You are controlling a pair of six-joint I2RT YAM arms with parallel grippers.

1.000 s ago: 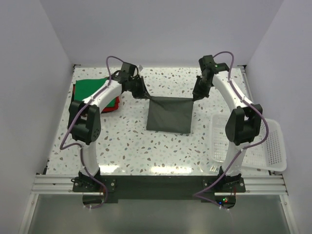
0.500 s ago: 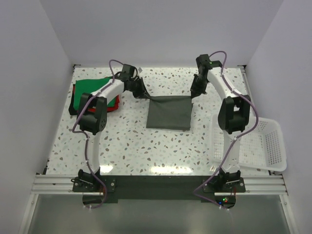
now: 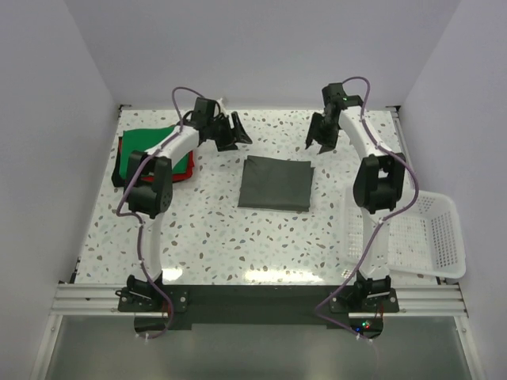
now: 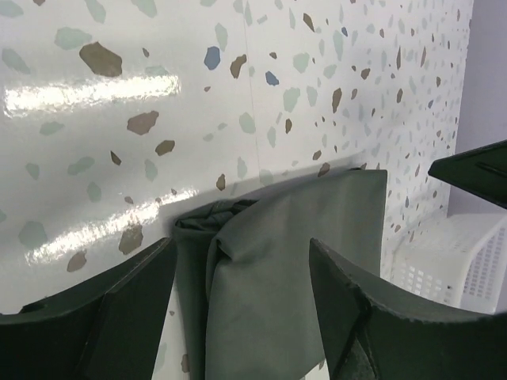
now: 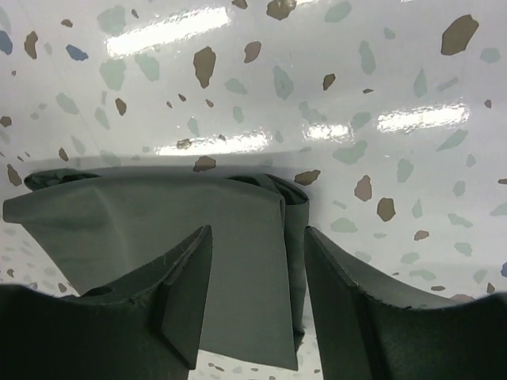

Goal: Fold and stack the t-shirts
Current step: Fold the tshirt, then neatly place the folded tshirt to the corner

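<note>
At the bench's (image 3: 198, 229) far left, the green t-shirt (image 3: 146, 141) is lying folded on the red t-shirt (image 3: 188, 168). The left gripper (image 3: 235, 132) is hovering near the far left corner of the charcoal t-shirt (image 3: 276, 183), jaws spread and empty. This shirt is lying mid-bench as a smooth matte rectangle, its layers bunching at the far edge. The right gripper (image 3: 323, 142) is hovering near the far right corner, jaws likewise spread and empty. A white mesh basket (image 3: 440, 237) is overhanging the right edge. The bench is showing glossy speckled terrazzo; pale plain walls (image 3: 261, 47) are enclosing it.

The charcoal-grey t-shirt (image 3: 276, 183) lay folded flat mid-way across the table (image 3: 214, 229), well apart from the green t-shirt (image 3: 150, 142) stacked on the red t-shirt (image 3: 187, 167).
</note>
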